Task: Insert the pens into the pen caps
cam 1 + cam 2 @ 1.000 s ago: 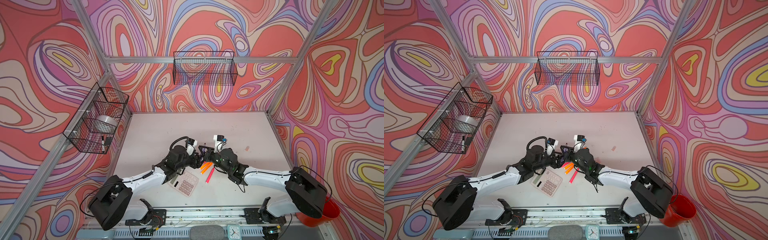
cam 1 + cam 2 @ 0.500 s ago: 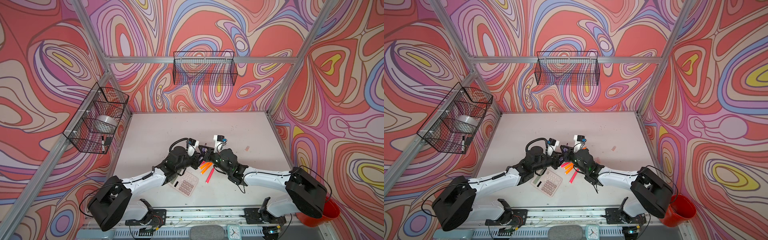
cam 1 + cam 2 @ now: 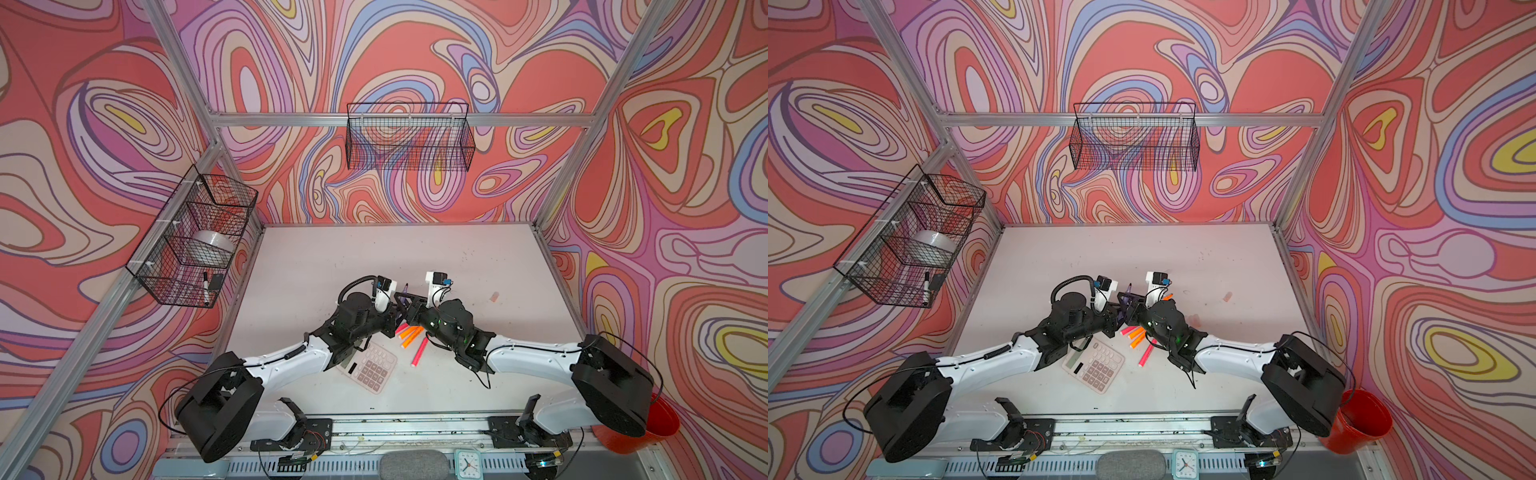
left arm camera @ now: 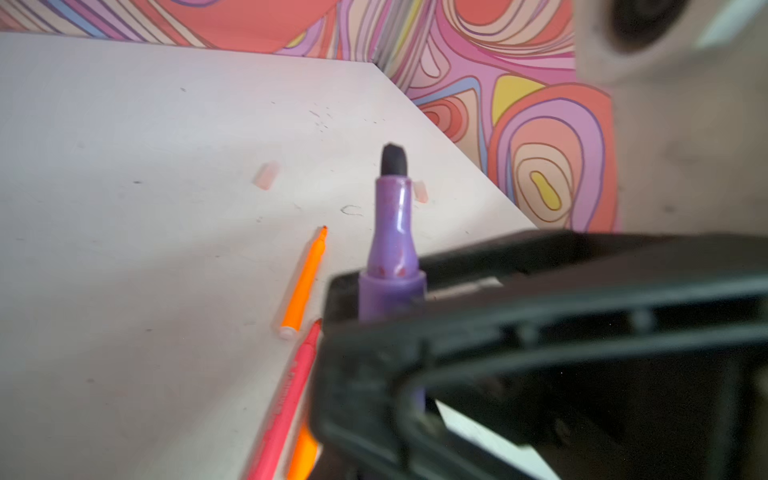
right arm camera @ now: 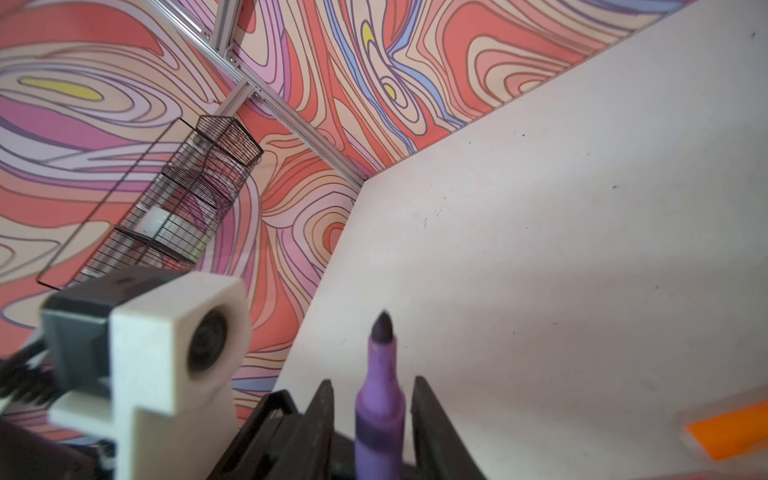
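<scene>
In the left wrist view the purple pen [image 4: 392,232] loses its lower barrel behind blurred black fingers [image 4: 540,340] and half covers a pen cap [image 4: 420,193]. A pink pen [image 4: 286,399] runs off the picture's edge. The right wrist view's orange pen [image 5: 731,432] is blurred and cut off.

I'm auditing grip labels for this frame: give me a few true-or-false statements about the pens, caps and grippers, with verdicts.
1. A cap covers the purple pen's tip. False: the dark tip is bare.
2. The left gripper is shut on the purple pen. True.
3. The right gripper clamps the purple pen too. False: its jaws stand apart from it on both sides.
4. Two pen caps lie loose on the table. True.
5. A calculator lies on the table. True.
</scene>
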Robot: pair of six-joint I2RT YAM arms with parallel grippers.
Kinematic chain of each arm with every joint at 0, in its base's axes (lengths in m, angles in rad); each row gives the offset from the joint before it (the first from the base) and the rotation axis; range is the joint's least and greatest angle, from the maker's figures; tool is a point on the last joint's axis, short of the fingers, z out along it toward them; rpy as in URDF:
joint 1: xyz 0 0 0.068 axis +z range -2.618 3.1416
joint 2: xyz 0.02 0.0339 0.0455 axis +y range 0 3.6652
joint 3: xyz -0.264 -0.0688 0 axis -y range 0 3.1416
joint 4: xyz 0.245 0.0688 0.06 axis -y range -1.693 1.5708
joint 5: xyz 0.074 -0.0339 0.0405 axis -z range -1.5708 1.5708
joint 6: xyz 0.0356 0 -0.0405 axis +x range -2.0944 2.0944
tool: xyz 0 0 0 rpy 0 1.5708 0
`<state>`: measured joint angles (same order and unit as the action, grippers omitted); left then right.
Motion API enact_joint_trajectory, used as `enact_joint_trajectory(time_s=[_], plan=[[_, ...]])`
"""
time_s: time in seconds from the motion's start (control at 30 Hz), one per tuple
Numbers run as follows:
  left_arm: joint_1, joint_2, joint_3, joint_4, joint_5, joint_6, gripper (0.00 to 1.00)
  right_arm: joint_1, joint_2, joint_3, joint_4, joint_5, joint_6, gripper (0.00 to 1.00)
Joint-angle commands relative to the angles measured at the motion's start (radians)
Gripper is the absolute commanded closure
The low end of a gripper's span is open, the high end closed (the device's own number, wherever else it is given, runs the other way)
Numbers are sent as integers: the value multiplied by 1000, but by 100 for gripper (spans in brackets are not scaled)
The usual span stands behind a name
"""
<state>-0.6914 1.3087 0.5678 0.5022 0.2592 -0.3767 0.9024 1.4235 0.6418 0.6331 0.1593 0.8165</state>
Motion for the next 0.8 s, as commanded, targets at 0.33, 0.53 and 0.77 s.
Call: enact_joint_trajectory(time_s=[0.33, 0.53, 0.77], plan=[[18, -356, -88, 81, -388, 446, 100, 0, -294, -19, -400, 378, -175, 25], [32, -444, -168, -19, -185, 454, 100, -209, -266, -9, -531, 224, -121, 26], [32, -471, -113, -263, -250, 473, 100, -403, -39, 167, -651, 49, -154, 28]])
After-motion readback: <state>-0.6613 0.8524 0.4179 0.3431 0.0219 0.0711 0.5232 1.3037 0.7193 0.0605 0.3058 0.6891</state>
